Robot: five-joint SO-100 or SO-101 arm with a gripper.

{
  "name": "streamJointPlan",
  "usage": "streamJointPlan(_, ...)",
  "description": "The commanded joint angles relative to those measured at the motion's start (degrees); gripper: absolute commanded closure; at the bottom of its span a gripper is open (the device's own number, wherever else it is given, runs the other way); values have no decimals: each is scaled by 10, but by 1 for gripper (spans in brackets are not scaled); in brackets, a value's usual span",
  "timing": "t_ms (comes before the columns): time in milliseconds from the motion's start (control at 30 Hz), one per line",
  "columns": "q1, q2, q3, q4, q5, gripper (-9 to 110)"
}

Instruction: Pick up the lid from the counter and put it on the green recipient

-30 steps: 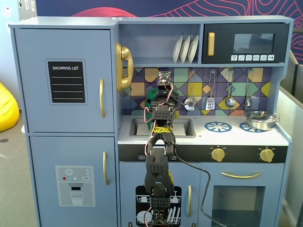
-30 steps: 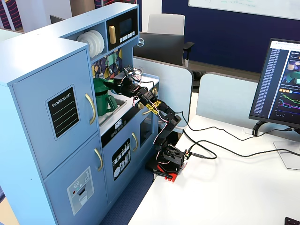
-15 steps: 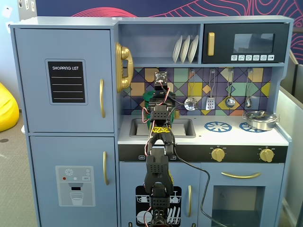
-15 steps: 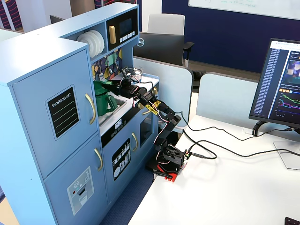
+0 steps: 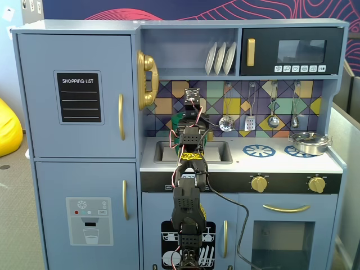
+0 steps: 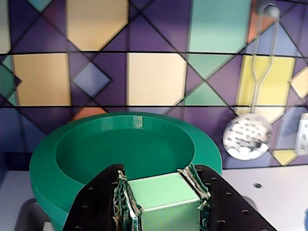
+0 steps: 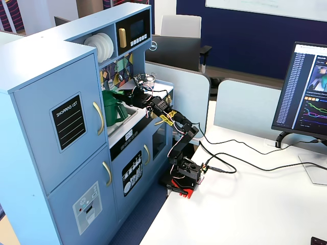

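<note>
In the wrist view my gripper [image 6: 157, 179] is shut on the pale green rectangular tab [image 6: 163, 195] of the lid. The lid [image 6: 72, 159] is a round green disc with a raised rim, and it spreads out in front of the jaws. In a fixed view from the side the green recipient [image 7: 113, 112] stands at the sink's left end. There my gripper [image 7: 131, 95] holds the lid [image 7: 122, 95] at the recipient's top. I cannot tell whether the lid rests on it. In the front fixed view the arm hides most of the green [image 5: 178, 119]. The recipient is hidden under the lid in the wrist view.
The sink [image 5: 216, 151] lies under the arm. Blue burner rings [image 5: 259, 150] and a silver pot [image 5: 308, 142] are to the right on the counter. Utensils hang on the tiled back wall, with a slotted spoon [image 6: 246, 137] close on the right. A gold phone [image 5: 145, 79] hangs on the left.
</note>
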Motion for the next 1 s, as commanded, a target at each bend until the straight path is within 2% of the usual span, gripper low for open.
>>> streamJointPlan(0,17,33,1,-4,-8,102)
streamJointPlan(200,18,38,20,-1,-17,101)
streamJointPlan(233,17,38,22,-1,-22,98)
streamJointPlan(333,18,36,21,-18,18,66)
streamJointPlan(433,16,25,-1,-36,21,53)
streamJointPlan(533,15,18,-48,-25,12,51)
streamJointPlan(700,18,68,-110,98,10,51)
streamJointPlan(867,14,234,43,169,12,51)
streamJointPlan(967,17,316,167,200,11,55)
